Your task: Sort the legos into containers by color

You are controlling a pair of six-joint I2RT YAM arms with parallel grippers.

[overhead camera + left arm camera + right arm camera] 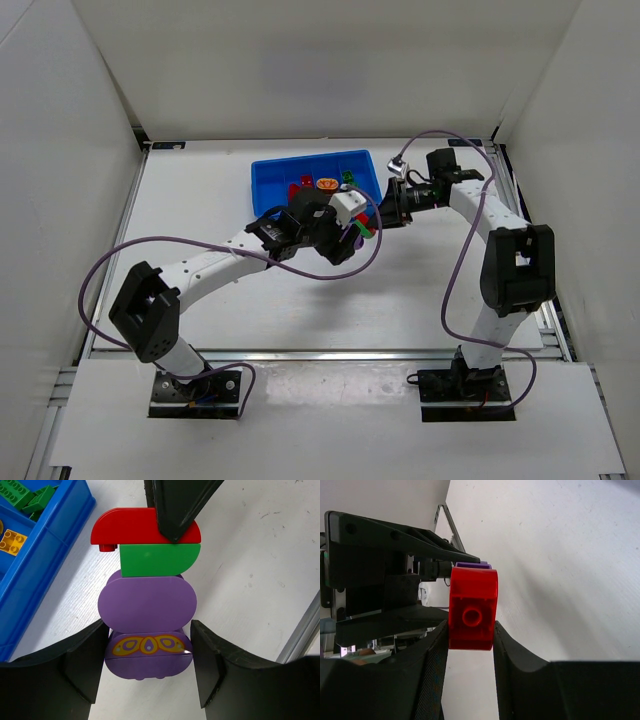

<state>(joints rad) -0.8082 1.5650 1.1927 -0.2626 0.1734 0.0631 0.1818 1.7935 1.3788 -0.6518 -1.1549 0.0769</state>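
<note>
Item one: a joined column of four legos, seen in the centre of my left wrist view. From the top of the frame down it runs red brick [125,527], green brick [157,559], purple oval [147,605] and purple butterfly brick [147,652]. The left jaws are closed to the width of the purple butterfly brick, with one finger pressed on each of its sides. The right jaws are clamped narrowly on the red brick at the column's other end, and it fills the middle of my right wrist view. The column is held clear of the white counter. Item two: the blue tray [45,565], at the upper left of the left wrist view and just beside the column. Green bricks [30,497] lie in its topmost visible compartment and a yellow brick [12,541] in the next one down. In the overhead view the tray sits in the upper middle, and both arms meet just below its lower right corner.
</note>
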